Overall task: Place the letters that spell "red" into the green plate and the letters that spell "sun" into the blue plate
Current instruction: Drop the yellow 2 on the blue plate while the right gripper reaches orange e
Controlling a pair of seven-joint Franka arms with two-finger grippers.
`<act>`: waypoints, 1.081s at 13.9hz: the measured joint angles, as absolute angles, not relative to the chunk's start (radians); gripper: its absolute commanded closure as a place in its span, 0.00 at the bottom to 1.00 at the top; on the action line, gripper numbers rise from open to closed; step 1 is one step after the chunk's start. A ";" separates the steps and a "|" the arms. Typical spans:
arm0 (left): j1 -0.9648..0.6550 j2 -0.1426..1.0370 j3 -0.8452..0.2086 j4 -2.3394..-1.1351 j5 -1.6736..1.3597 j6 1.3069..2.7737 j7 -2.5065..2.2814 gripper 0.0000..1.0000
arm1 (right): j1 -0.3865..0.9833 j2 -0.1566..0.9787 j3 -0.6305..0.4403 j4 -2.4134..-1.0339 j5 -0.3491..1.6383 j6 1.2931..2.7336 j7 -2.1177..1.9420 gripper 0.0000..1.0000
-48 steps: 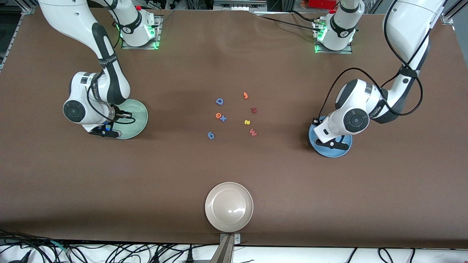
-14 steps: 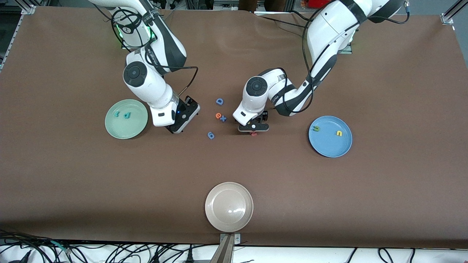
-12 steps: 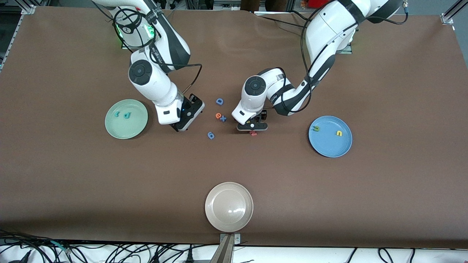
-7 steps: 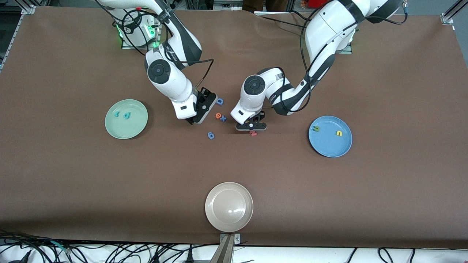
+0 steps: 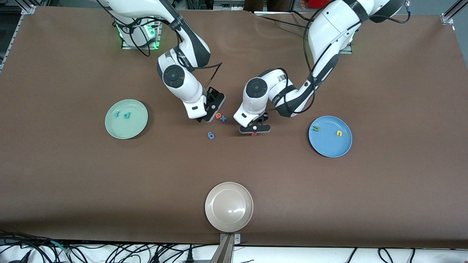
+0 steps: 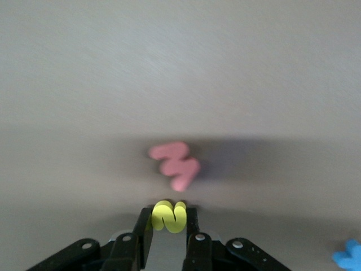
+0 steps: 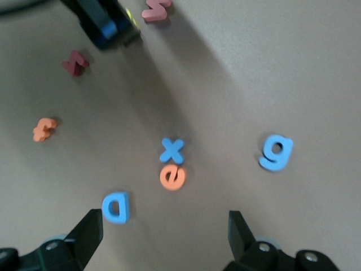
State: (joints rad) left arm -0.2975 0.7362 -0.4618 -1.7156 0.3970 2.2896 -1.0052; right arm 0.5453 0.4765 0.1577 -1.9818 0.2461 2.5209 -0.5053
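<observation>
Brown table [image 5: 73,182], cables along its edges, apparently lab frames.

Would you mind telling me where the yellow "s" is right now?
The yellow "s" is pinched in the left gripper, just above the red "w" at mid-table, between the blue plus sign and the blue plate.

White arm shells are joined by dark grey bands — black cables are looped alongside, green lights are lit at the bases.
</observation>
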 measured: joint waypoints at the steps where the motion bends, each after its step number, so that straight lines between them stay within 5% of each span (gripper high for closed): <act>1: -0.284 0.716 -0.462 -1.713 0.397 2.247 -0.980 0.90 | 0.554 0.499 0.158 -1.982 0.246 2.562 -0.505 0.02; 7: -0.170 0.619 -0.463 -1.711 0.397 2.049 -0.719 0.90 | 0.594 0.583 0.158 -1.982 0.246 2.692 -0.504 0.03; 9: -0.113 0.606 -0.463 -1.711 0.397 2.010 -0.592 0.89 | 0.594 0.584 0.158 -1.982 0.246 2.692 -0.504 0.16; 11: -0.048 0.604 -0.462 -1.714 0.397 1.999 -0.457 0.87 | 0.594 0.584 0.157 -1.982 0.246 2.692 -0.504 0.45; 15: 0.079 0.604 -0.462 -1.727 0.396 1.999 -0.243 0.87 | 0.594 0.585 0.157 -1.983 0.246 2.692 -0.505 0.45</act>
State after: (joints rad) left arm 0.0793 0.6041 -0.4620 -1.7273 0.3965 1.9986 -0.2428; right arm 0.5942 0.5849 0.1571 -1.9828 0.2461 2.6917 -0.5048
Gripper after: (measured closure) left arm 0.722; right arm 0.445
